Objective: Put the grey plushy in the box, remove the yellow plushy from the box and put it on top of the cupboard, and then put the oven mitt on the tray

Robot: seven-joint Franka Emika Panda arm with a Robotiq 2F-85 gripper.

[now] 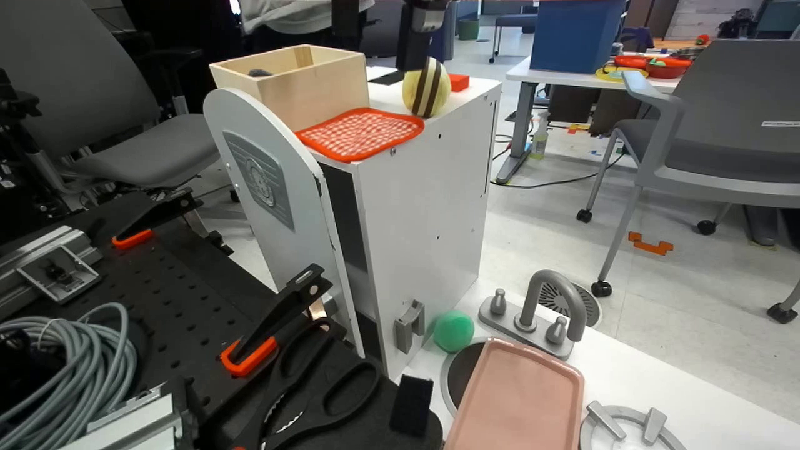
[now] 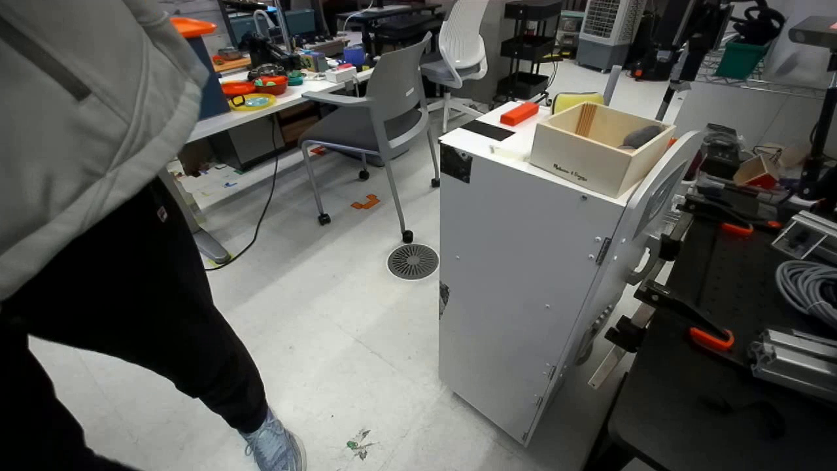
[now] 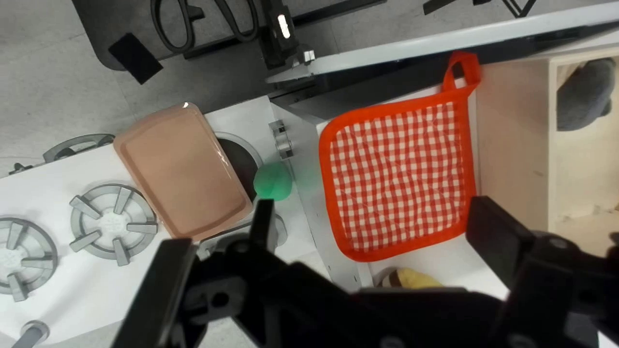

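The grey plushy (image 1: 259,72) lies inside the wooden box (image 1: 312,87); it also shows there in an exterior view (image 2: 641,137) and the wrist view (image 3: 584,94). The box stands on the white cupboard (image 1: 425,194). The yellow plushy (image 1: 427,87), with dark stripes, rests on the cupboard top near its side edge; the wrist view (image 3: 416,279) shows only part of it. The red checkered oven mitt (image 3: 396,176) lies flat on the cupboard beside the box. The pink tray (image 3: 184,169) lies over the sink, tilted. My gripper (image 3: 372,208) is open and empty above the cupboard top.
A red-orange block (image 2: 520,113) lies on the cupboard top. A green ball (image 1: 454,331) and a faucet (image 1: 550,300) are by the sink. The cupboard door (image 1: 275,181) stands open. Clamps (image 1: 281,312) and scissors (image 1: 312,387) lie on the black table. A person (image 2: 98,163) stands nearby.
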